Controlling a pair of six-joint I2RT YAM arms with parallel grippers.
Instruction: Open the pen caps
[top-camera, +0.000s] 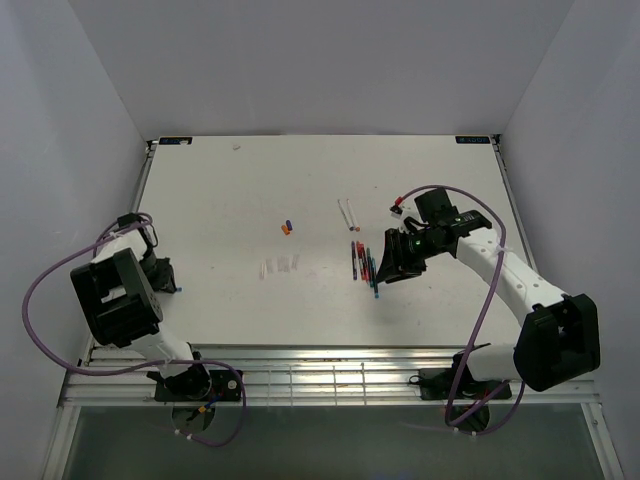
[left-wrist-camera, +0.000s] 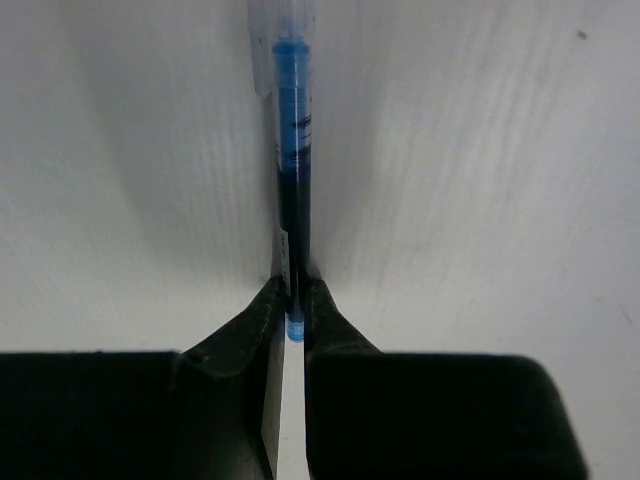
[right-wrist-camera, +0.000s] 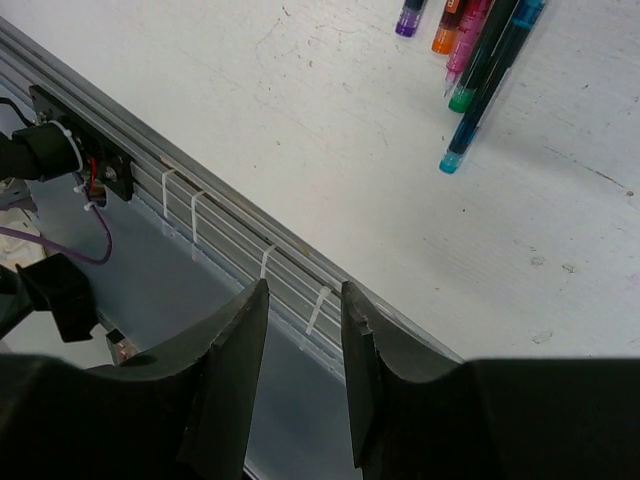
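Blue pen (left-wrist-camera: 293, 150) being pinched by its tail end between the almost closed fingers of the left gripper (left-wrist-camera: 292, 292), out at the left side of the white table (top-camera: 220, 190). What looks like a clear cap (left-wrist-camera: 266, 50) is being carried on the pen's far tip.

Two tiny caps (top-camera: 287, 227), blue and orange, are lying loose together near the middle of the table, well apart from both grippers. The right gripper (right-wrist-camera: 305, 295) is hanging over the table just beside a cluster of pens (right-wrist-camera: 465, 60), its fingers narrowly apart with nothing between them.

A cap of this kind is judged to be light, stiff and smooth, so slippery under hard pads and held on only by friction. It would best be gripped across its sides while the barrel is being clamped close to the cap, and pulled straight along the pen. The thin barrel could bend or slide if taken far from the joint.

Counted: one pen in the left gripper, five coloured pen ends showing in the right wrist view, two white pens (top-camera: 347, 213) beyond the cluster, three clear pieces (top-camera: 281, 266) to its left, and two coloured caps
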